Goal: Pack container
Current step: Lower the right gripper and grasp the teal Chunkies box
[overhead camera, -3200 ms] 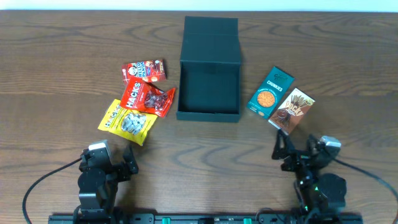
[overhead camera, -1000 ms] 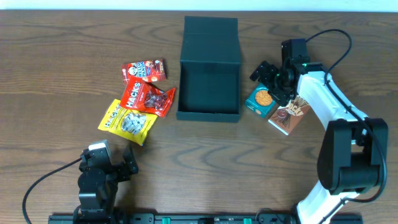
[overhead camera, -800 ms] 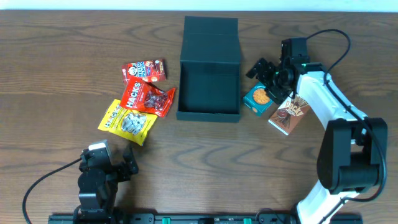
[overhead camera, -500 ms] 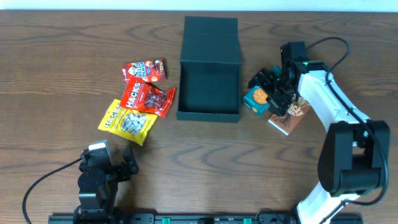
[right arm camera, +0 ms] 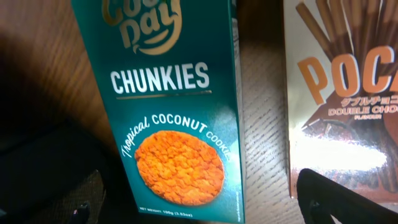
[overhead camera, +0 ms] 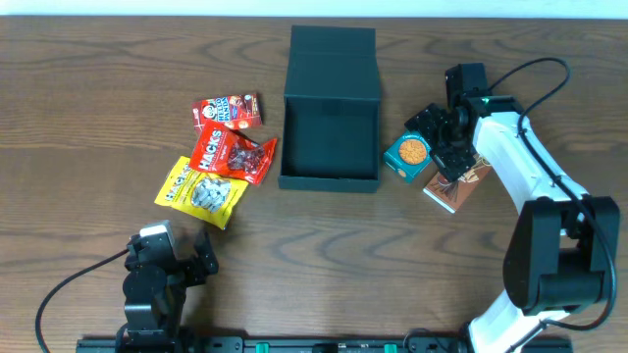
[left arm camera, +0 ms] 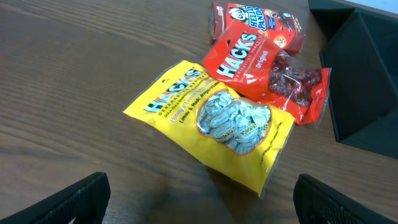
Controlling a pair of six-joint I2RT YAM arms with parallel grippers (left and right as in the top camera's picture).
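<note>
I am holding my right gripper (overhead camera: pixel 440 140) wide open over the Chunkies carton (right arm camera: pixel 171 112), gripping nothing. My left gripper (left arm camera: pixel 199 205) is resting open, empty. The container (overhead camera: pixel 329 182) is sitting mid-table, lid back, apparently empty; all snacks (overhead camera: pixel 231 155) are awaiting packing.

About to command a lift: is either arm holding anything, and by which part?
Nothing is held. The right gripper hangs open over the Chunkies carton, fingers apart and not clamping it; the left gripper is open and empty.
</note>
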